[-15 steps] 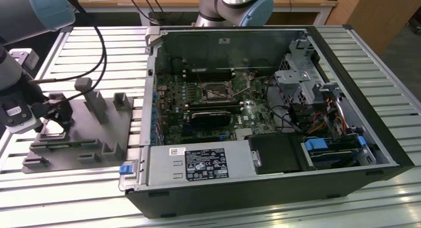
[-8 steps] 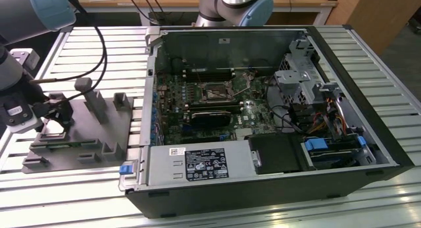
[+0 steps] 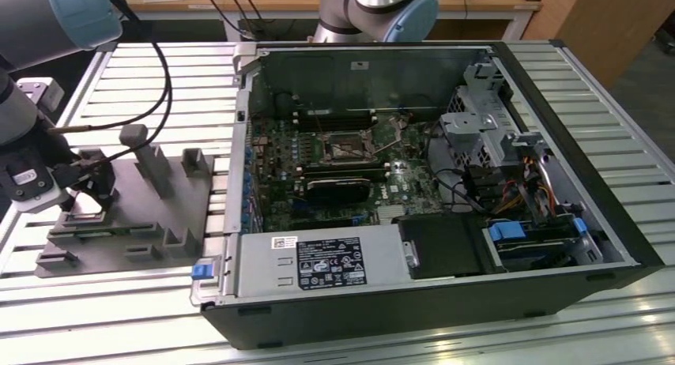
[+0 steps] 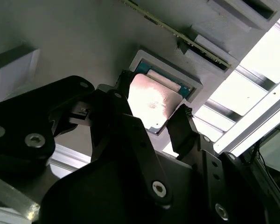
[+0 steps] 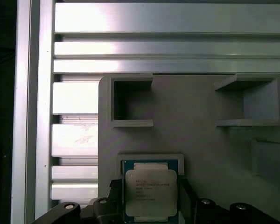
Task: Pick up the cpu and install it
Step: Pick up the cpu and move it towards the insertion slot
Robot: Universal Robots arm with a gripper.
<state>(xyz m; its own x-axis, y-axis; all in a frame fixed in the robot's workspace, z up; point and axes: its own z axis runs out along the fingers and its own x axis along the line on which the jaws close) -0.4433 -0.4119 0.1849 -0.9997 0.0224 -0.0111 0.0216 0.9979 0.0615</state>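
On my exterior view, an open desktop computer case (image 3: 422, 317) lies on its side on a slatted aluminium table (image 3: 612, 88). Inside it I can make out the green motherboard (image 3: 284, 175) with its black socket frame (image 3: 345, 148), a drive cage (image 3: 480, 132) and a grey power supply (image 3: 316, 262). A grey fixture plate (image 3: 126, 238) with upright blocks (image 3: 148, 156) sits just beside the case, towards the exterior view's left. My first wrist view shows two open-sided pockets (image 5: 130, 102) moulded into that plate.

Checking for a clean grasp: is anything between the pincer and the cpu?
Nothing visible. In both wrist views the pincer is right at the cpu, which lies bare in a recess of the grey holder block.
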